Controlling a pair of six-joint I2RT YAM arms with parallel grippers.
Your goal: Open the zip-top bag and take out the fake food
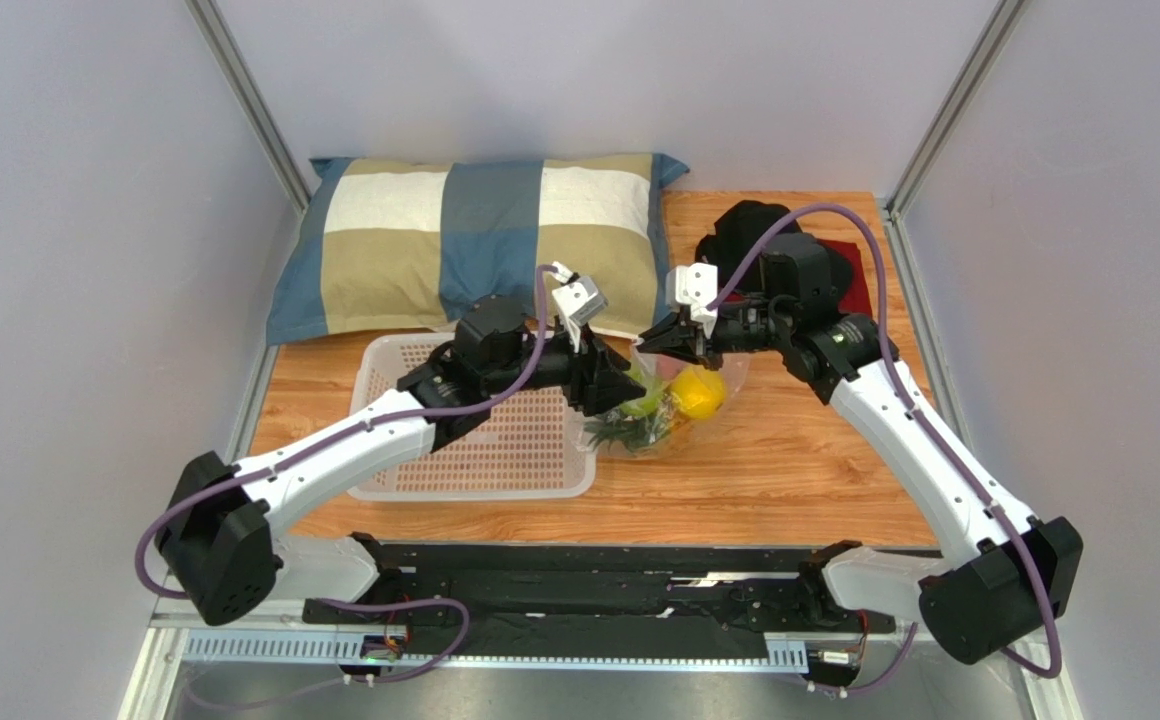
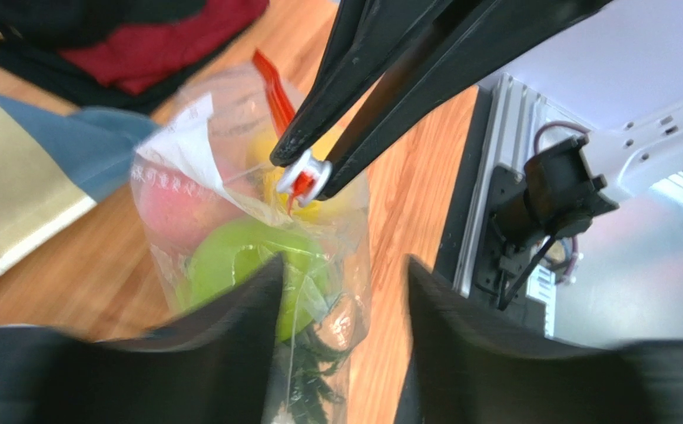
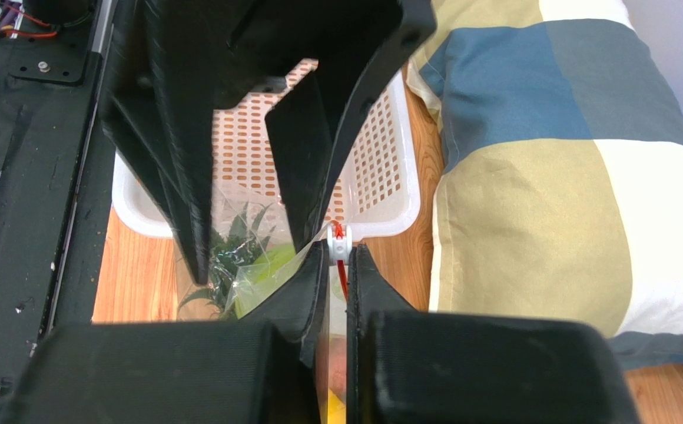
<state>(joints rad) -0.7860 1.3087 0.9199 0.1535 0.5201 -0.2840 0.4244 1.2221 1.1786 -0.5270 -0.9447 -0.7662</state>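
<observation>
Two arms reach inward over the wooden table point(image 1: 782, 465) and meet near its middle. At the far edge lies a checked pillow point(image 1: 481, 240), and in front of it, on the left, stands a white perforated basket point(image 1: 519, 450); no fruit shows in it.

Just beside the right rim of the basket sits the zip-top bag point(image 2: 230, 230), between the two grippers. The left gripper point(image 2: 345, 265) has its fingers set apart in the air near the top of the bag, by the slider. There is nothing between them.

Inside the clear plastic are all the fake food pieces that can be seen: a green apple point(image 2: 239, 256), a pink peach point(image 2: 172, 208), a yellow citrus point(image 1: 699, 393) and the green leaves of a pineapple point(image 3: 239, 234).

The red zip strip point(image 2: 270, 79) runs up from the white slider tab point(image 2: 306, 173). The right gripper point(image 3: 336, 265) is clenched on this tab.

By judgement, the task is at its first step: the slider is gripped, how far the zip is open cannot be told, and every fruit is yet to come out.
</observation>
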